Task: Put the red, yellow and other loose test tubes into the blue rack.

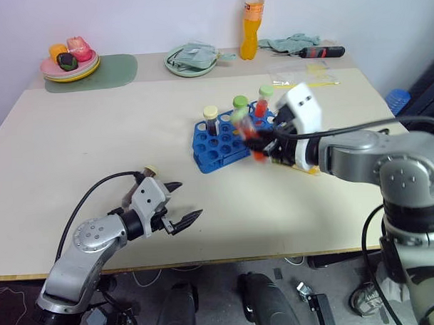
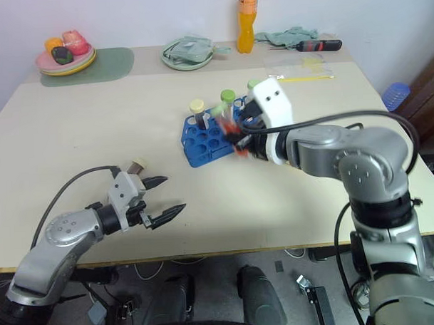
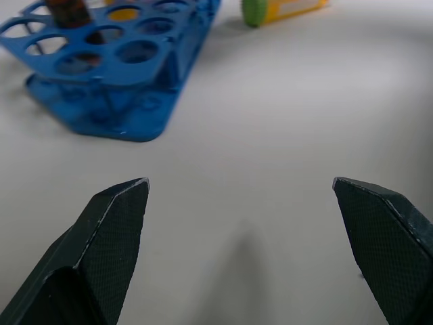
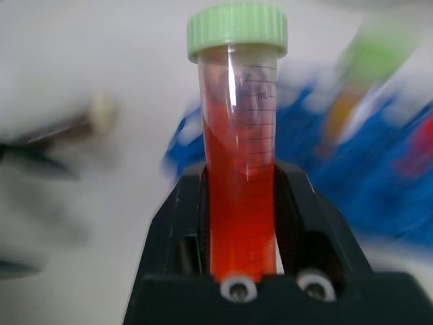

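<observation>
One red test tube [image 4: 238, 196] clamped in right fingers [image 4: 287, 223], left fingers [image 3: 115, 223] spread, blue rack [image 1: 216, 145] holding perhaps three tubes.

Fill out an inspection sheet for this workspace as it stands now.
Surface: beige table, dark tube with cream cap near the left tool.
Job's things: blue plastic rack holds three capped tubes; yellow tube with green cap lies beside it.
Clutter: orange drink bottle, plate of toy food, green plate with cloth, screwdriver along the far edge.
Grippers: left tool open, holding nothing; right tool shut on red tube with green cap.
Cables: black cable on left arm.
Surroundings: white wall.
</observation>
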Robot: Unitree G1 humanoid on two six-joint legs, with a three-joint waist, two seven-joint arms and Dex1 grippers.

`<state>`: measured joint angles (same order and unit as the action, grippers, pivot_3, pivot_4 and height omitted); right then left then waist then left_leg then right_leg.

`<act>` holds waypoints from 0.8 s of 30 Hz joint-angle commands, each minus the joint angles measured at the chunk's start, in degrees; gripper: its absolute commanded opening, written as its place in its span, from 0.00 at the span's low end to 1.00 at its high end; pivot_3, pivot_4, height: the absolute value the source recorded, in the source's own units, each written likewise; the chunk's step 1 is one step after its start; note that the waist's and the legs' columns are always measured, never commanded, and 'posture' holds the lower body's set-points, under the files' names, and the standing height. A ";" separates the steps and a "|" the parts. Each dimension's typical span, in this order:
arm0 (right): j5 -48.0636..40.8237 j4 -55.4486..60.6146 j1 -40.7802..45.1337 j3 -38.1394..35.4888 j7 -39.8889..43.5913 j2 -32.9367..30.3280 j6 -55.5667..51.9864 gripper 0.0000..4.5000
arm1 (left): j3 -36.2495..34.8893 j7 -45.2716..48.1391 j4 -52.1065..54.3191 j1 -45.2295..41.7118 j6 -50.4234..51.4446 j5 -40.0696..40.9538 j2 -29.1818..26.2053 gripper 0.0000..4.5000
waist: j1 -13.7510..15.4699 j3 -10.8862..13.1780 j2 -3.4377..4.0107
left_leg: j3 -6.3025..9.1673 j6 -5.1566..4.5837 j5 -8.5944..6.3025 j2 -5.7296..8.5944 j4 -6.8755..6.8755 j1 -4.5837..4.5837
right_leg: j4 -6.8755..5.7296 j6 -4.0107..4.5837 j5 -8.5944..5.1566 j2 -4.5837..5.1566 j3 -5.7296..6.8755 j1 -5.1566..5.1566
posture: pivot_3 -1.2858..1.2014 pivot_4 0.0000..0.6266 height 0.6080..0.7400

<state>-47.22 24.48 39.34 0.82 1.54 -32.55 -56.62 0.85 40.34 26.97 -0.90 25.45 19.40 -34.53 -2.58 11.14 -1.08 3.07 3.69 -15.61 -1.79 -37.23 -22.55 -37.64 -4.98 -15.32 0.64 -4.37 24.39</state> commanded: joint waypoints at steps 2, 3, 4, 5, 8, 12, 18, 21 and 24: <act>19.10 -11.17 -1.14 1.28 -3.26 9.16 25.42 0.19 | -0.12 -1.02 -1.62 -3.49 -1.74 -0.40 1.82 1.00 | -0.18 -0.01 -0.01 | -0.05 0.00 0.00 -0.01 0.01 0.07 | -0.06 0.01 0.01 -0.03 -0.07 0.00 | 0.52 0.24 1.00; 22.01 -14.90 -1.01 1.40 -3.63 11.66 30.53 0.19 | 0.02 -1.14 -1.96 -4.19 -1.76 -0.57 2.10 1.00 | -0.18 0.00 0.00 | -0.05 0.01 0.01 -0.01 0.01 0.09 | -0.06 0.01 0.01 -0.04 -0.07 0.00 | 0.52 0.24 1.00; 24.20 -18.16 -0.79 1.20 -3.92 13.82 34.55 0.19 | 0.06 -1.21 -2.13 -4.71 -1.70 -0.57 2.29 1.00 | -0.16 0.00 0.00 | -0.06 0.01 0.01 -0.01 0.02 0.09 | -0.07 0.01 0.01 -0.04 -0.07 0.00 | 0.52 0.24 1.00; 25.78 -21.03 -0.52 0.74 -4.03 15.70 37.66 0.19 | -0.02 -1.22 -2.23 -5.07 -1.60 -0.48 2.37 1.00 | -0.15 0.00 0.00 | -0.07 0.01 0.01 -0.01 0.05 0.09 | -0.08 0.01 0.01 -0.03 -0.07 0.01 | 0.52 0.24 1.00; 30.36 -29.99 0.01 0.36 -3.77 19.63 45.06 0.19 | -0.60 -1.26 -1.95 -5.24 -1.41 -0.22 2.21 1.00 | -0.06 0.00 0.01 | -0.07 0.01 0.01 -0.01 0.10 0.06 | -0.11 0.01 0.01 0.00 -0.08 0.05 | 0.52 0.24 1.00; 33.24 -36.73 0.42 -0.93 -3.43 22.54 50.07 0.19 | -1.10 -1.34 -0.90 -5.01 -0.92 0.27 1.91 1.00 | -0.01 0.01 0.03 | -0.08 0.01 0.01 -0.01 0.11 0.05 | -0.10 0.02 0.01 0.03 -0.08 0.06 | 0.52 0.24 1.00; 35.32 -41.36 0.31 -3.02 -3.32 24.26 54.05 0.19 | -1.79 -1.41 0.72 -4.27 0.01 1.27 1.51 1.00 | -0.03 0.02 0.03 | -0.07 0.02 0.01 0.00 0.09 0.06 | -0.14 0.02 0.01 0.03 -0.08 0.06 | 0.52 0.24 1.00; 36.02 -43.62 0.37 -3.95 -2.99 24.70 55.29 0.19 | -1.71 -1.42 0.93 -4.21 0.09 1.34 1.37 1.00 | -0.05 0.02 0.03 | -0.07 0.02 0.01 0.00 0.09 0.07 | -0.15 0.02 0.01 0.03 -0.08 0.06 | 0.52 0.24 1.00; 37.07 -44.82 0.04 -4.32 -2.99 24.94 55.85 0.19 | -1.66 -1.50 1.07 -4.59 0.27 1.48 1.34 1.00 | -0.16 0.02 0.04 | -0.07 0.02 0.01 0.00 0.10 0.08 | -0.18 0.02 0.01 0.02 -0.08 0.06 | 0.52 0.24 1.00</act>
<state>-11.22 -21.09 38.33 -2.79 -1.74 -7.96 -2.82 0.62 38.83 25.68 -5.21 25.89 20.03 -32.78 -2.73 11.17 -1.04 3.00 3.70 -15.61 -1.80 -37.14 -22.47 -37.83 -4.96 -15.31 0.66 -4.45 24.45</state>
